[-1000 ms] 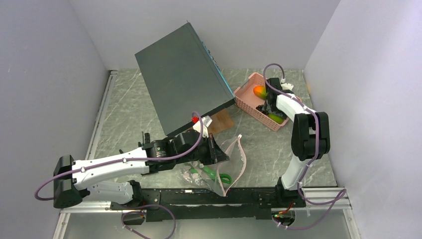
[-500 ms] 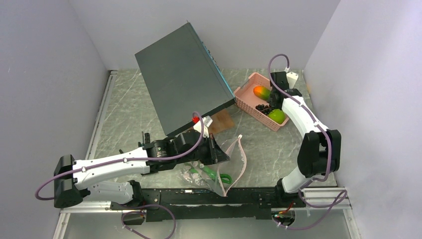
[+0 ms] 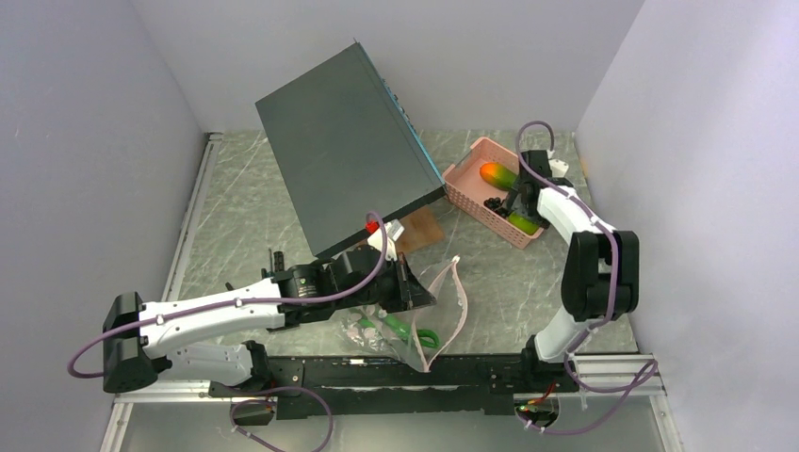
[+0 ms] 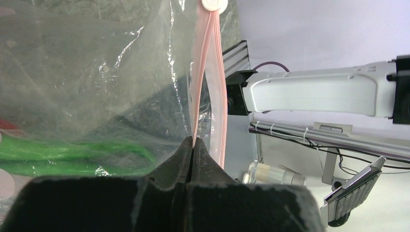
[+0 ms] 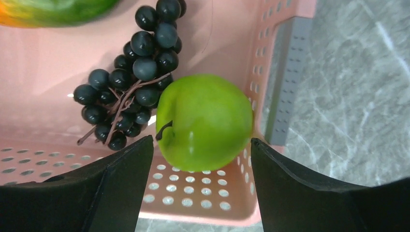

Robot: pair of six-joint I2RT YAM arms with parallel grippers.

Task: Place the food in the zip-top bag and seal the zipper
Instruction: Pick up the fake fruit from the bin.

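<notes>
The clear zip-top bag (image 3: 429,315) lies open near the table's front, with green pods (image 3: 407,330) inside. My left gripper (image 3: 415,292) is shut on the bag's pale pink zipper strip (image 4: 205,77), seen pinched between the jaws in the left wrist view; green pods (image 4: 72,154) show through the plastic. My right gripper (image 3: 516,202) is open over the pink basket (image 3: 468,184), its fingers either side of the lime-green fruit (image 5: 205,121) without touching. Black grapes (image 5: 130,72) lie beside the fruit, and the orange-green mango (image 3: 495,174) lies at the basket's far end.
A large dark tilted panel (image 3: 344,146) stands at the back centre. A brown pad (image 3: 421,229) and a small red piece (image 3: 369,226) lie under its lower edge. Grey walls enclose the table on three sides. A rail (image 3: 405,372) runs along the near edge.
My right arm swung out, then came back down over the basket, open around the lime-green fruit. My left arm and the bag have not moved.
</notes>
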